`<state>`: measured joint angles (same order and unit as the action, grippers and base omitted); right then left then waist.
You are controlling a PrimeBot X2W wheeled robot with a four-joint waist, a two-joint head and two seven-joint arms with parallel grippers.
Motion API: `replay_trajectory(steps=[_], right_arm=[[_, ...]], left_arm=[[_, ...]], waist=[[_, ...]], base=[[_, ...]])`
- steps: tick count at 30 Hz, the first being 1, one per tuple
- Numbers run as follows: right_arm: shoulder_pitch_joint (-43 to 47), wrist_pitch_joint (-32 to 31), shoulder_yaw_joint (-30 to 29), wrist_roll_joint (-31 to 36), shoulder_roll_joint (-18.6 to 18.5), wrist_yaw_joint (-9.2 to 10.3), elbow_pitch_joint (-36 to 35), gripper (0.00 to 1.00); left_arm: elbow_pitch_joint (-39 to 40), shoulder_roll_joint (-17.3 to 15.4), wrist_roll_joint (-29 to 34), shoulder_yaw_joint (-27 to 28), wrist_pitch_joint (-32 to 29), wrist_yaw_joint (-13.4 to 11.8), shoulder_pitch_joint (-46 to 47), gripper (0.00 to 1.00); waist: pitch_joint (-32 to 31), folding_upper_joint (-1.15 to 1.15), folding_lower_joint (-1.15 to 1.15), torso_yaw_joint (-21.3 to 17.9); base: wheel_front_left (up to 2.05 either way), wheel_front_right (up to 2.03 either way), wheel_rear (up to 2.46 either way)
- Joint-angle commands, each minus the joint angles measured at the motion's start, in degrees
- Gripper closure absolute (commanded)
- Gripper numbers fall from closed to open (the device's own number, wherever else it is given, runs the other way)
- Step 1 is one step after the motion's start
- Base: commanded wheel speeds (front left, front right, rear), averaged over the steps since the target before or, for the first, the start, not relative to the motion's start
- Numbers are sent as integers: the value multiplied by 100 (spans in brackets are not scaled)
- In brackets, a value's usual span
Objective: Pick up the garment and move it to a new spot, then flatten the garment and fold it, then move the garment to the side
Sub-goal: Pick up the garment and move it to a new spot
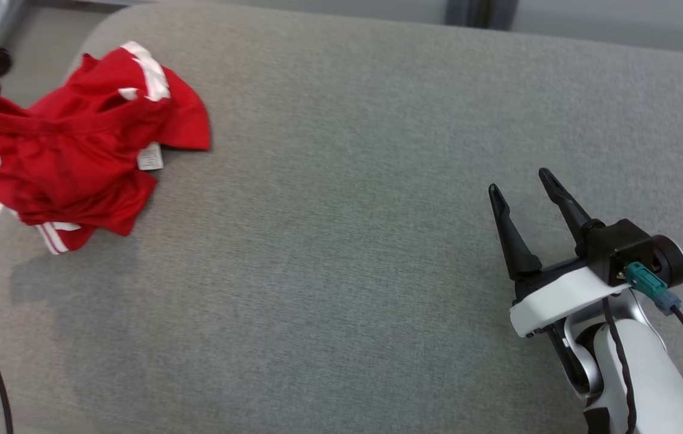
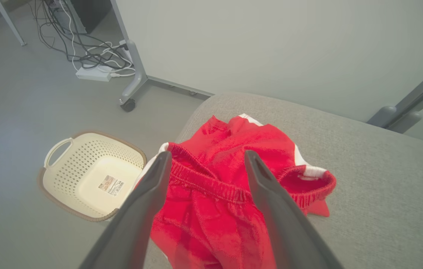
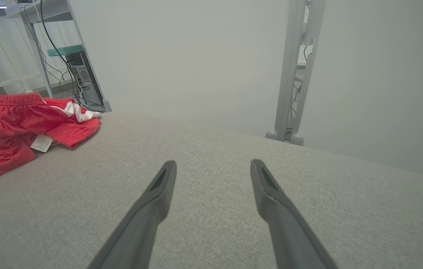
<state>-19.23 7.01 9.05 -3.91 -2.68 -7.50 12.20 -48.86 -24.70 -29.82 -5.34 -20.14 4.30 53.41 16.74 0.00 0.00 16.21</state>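
Garment — red, white-striped, crumpled — lies at ten o'clock on the grey cushion, with the left gripper spread over its waistband, the right gripper spread above bare cushion at four o'clock, and a cream basket on the floor beside the cushion's edge.

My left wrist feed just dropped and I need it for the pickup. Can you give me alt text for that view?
The left claw, open, hovers over crumpled red shorts with white trim, which lie at the corner of a grey cushioned surface. A cream perforated basket sits on the floor past the edge, on the view's left.
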Motion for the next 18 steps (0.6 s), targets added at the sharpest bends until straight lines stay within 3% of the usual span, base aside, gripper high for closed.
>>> replay_trajectory(steps=[1, 12, 13, 14, 15, 18], right_arm=[[-118, -29, 5, 42, -36, 2, -51, 0], [-223, -52, -38, 152, -36, 2, -165, 0], [-223, -59, -49, 155, -36, 2, -170, 0], [-223, -69, -54, 164, -36, 2, -177, 0], [-225, -72, -58, 168, -36, 2, -184, 0], [-221, -82, -69, 186, -36, 2, -201, 0]], left_arm=[[-311, -93, -82, 48, -39, 55, 175, 0], [-1503, -246, -297, 193, -156, 29, 493, 0], [-1575, -231, -331, 202, -167, 44, 516, 36], [-1617, -219, -352, 214, -128, 63, 551, 81], [-1664, -219, -347, 210, -104, 66, 569, 100], [-1690, -261, -283, 173, 197, 35, 648, 100]], waist=[[408, 0, 0, -343], [774, 0, 0, -498], [782, 0, 0, -493], [786, 0, 0, -484], [782, 0, 0, -473], [748, 0, 0, -433]], base=[[0, 0, 0], [0, 0, 0], [0, 0, 0], [0, 0, 0], [0, 0, 0], [0, 0, 0]])
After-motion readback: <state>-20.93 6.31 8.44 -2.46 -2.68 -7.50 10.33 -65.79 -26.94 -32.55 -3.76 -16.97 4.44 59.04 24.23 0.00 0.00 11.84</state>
